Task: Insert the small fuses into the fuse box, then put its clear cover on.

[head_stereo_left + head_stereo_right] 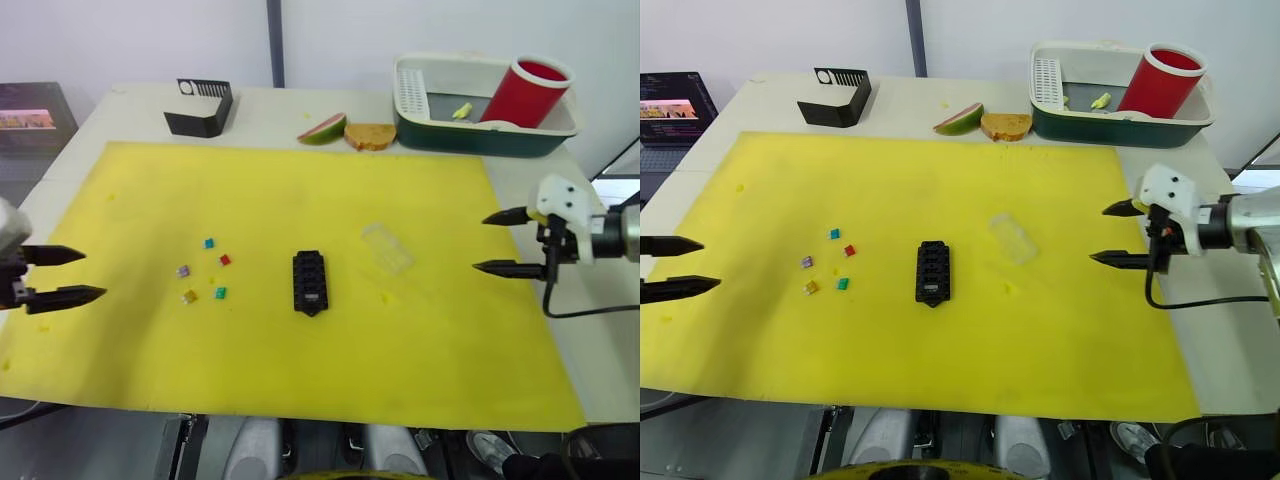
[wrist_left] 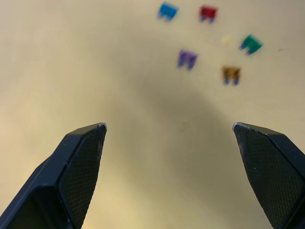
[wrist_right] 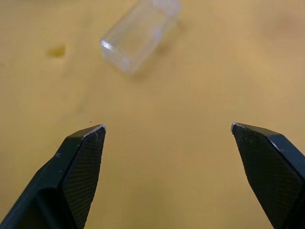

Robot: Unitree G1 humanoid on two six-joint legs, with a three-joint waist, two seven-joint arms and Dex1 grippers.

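Note:
The black fuse box lies in the middle of the yellow mat. Left of it sit several small fuses: blue, red, purple, amber and green. They also show in the left wrist view, with the amber fuse nearest. The clear cover lies right of the box, and the right wrist view shows the cover too. My left gripper is open at the mat's left edge. My right gripper is open at the mat's right edge.
At the table's back stand a black slotted holder, a mango slice and a bread piece. A green-and-white basket at the back right holds a red cup. A cable hangs from the right arm.

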